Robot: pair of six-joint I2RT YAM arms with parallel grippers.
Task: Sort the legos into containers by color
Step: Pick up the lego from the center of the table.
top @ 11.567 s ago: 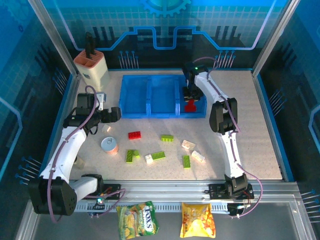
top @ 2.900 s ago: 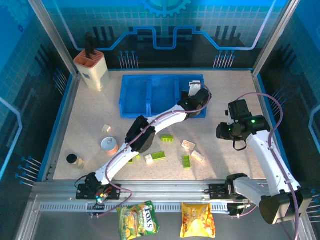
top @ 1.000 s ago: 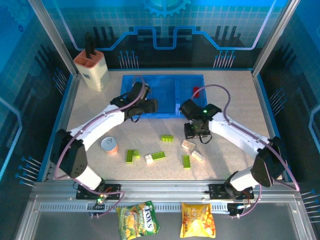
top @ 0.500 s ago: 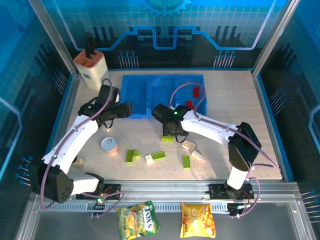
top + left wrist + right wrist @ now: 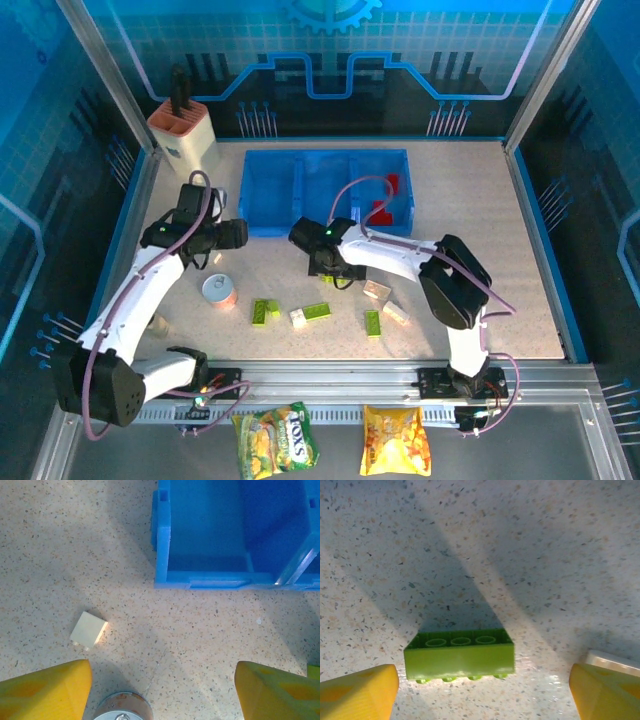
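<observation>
The blue three-compartment tray [image 5: 270, 190] stands at the back; its right compartment holds red legos [image 5: 383, 210]. My right gripper [image 5: 335, 268] hovers open just in front of the tray. A lime green lego [image 5: 460, 655] lies on the table between its yellow fingers [image 5: 357, 692], touching neither, and a white lego [image 5: 612, 662] lies by the right finger. More green legos [image 5: 264, 311] and white legos [image 5: 396, 312] are scattered nearer the front. My left gripper [image 5: 162, 690] is open with nothing in it, left of the tray's corner [image 5: 162, 575], near a cream lego [image 5: 88, 629].
A small round can [image 5: 220, 291] stands just below the left gripper, its top showing between the left fingers [image 5: 122, 707]. A beige knife block [image 5: 185, 140] stands at the back left. Snack bags [image 5: 275, 440] lie in front of the arm bases.
My right arm has swung left from beside the tray to over the green lego, and its jaws have opened wide. My left arm has drawn back left, away from the tray.
</observation>
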